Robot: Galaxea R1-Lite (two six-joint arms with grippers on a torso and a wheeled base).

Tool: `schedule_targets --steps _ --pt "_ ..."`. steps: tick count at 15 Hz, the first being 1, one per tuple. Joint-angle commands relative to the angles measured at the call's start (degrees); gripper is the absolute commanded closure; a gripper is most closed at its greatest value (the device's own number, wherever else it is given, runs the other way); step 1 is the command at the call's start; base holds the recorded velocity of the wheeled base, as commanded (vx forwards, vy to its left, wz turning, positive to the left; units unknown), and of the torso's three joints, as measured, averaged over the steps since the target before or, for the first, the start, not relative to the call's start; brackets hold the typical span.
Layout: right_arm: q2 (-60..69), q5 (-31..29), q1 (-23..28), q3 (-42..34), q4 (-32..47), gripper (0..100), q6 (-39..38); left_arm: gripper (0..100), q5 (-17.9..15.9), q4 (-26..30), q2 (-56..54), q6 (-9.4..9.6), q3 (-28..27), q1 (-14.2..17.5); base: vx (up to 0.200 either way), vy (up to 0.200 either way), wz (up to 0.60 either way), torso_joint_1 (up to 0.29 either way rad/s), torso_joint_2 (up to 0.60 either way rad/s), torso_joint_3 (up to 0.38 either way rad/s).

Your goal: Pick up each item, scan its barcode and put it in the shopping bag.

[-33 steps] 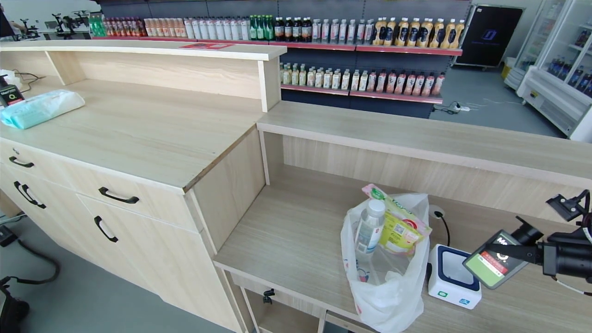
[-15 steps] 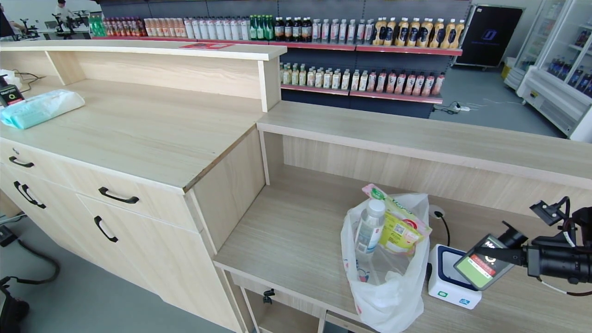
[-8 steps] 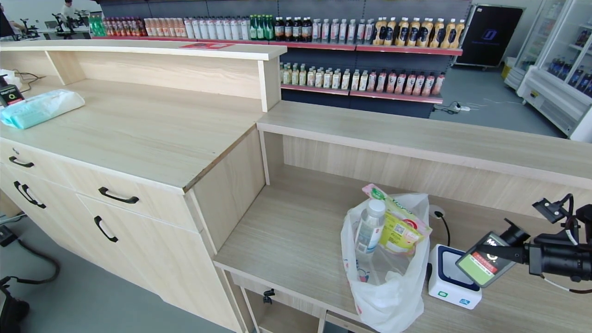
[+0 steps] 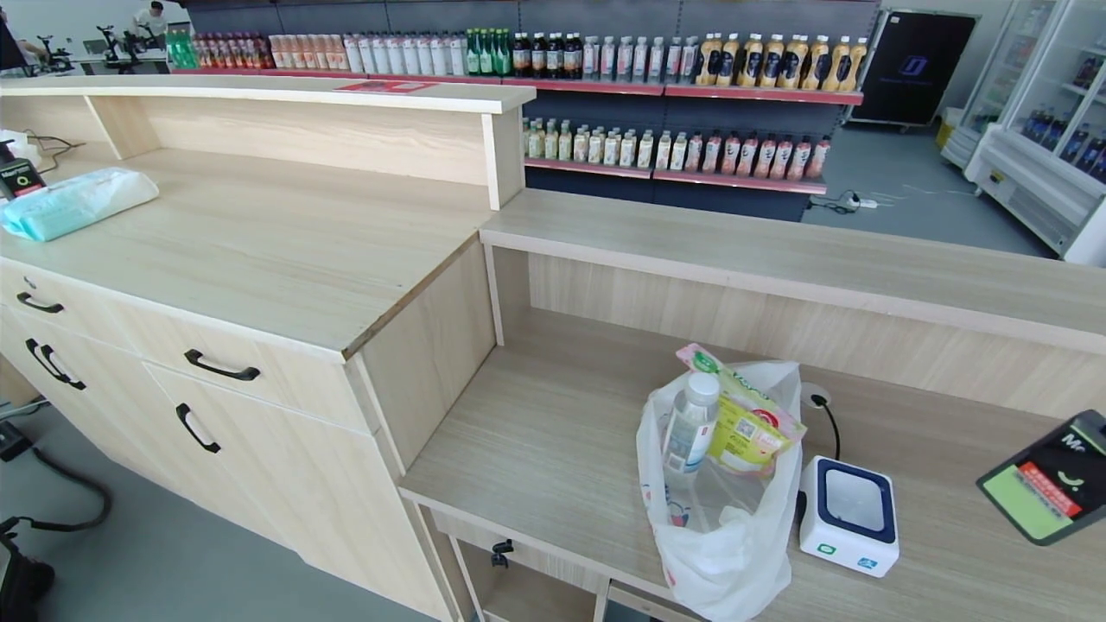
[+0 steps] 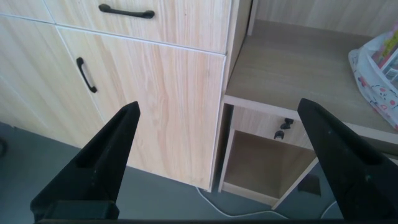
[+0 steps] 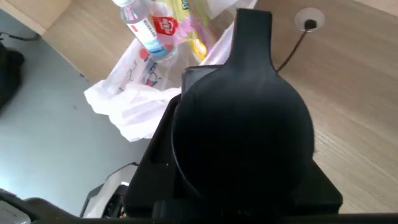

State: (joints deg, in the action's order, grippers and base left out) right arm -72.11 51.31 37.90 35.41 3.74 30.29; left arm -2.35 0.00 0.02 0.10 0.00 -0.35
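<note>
The worktop (image 4: 536, 449) carries a soft, gaping white bag (image 4: 726, 553) with a bottle (image 4: 691, 423) and a pouch (image 4: 747, 423) upright inside. The scanner (image 4: 848, 517) sits just beside the bag. A dark pump bottle hangs tilted over the worktop's right end. It looks solid and slick, best gripped by the neck. The right gripper grips it. The left gripper's (image 5: 219, 104) fingers stand wide apart, empty.
</note>
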Motion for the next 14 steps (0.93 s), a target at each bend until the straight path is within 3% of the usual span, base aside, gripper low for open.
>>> schedule_targets --steps 1,5,8,10,12,14 --pt "7.9 -6.4 3.6 -0.3 1.1 100 0.3 0 0.0 0.0 0.1 -0.01 0.0 0.0 0.0 0.0 0.0 0.0 0.0 0.0" --pt "9.1 -12.9 4.0 1.1 1.1 100 -1.4 0 0.0 0.0 0.1 -0.01 0.0 0.0 0.0 0.0 0.0 0.0 0.0 0.0" --pt "9.1 -15.0 0.6 2.1 -0.7 100 -3.8 0 0.0 0.0 0.1 -0.01 0.0 0.0 0.0 0.0 0.0 0.0 0.0 0.0" --pt "9.6 -17.6 -4.3 1.7 -4.8 100 -9.0 0 0.0 0.0 0.1 -0.01 0.0 0.0 0.0 0.0 0.6 0.0 0.0 0.002" --pt "8.5 -25.1 -10.3 -0.8 -9.4 100 -11.3 0 0.0 0.0 0.1 -0.01 0.0 0.0 0.0 0.0 0.6 0.002 0.0 0.005" --pt "5.3 -26.5 -11.1 -1.6 -10.6 100 -11.0 0 0.0 0.0 0.1 -0.01 0.0 0.0 0.0 0.0 0.6 0.005 0.01 -0.002"
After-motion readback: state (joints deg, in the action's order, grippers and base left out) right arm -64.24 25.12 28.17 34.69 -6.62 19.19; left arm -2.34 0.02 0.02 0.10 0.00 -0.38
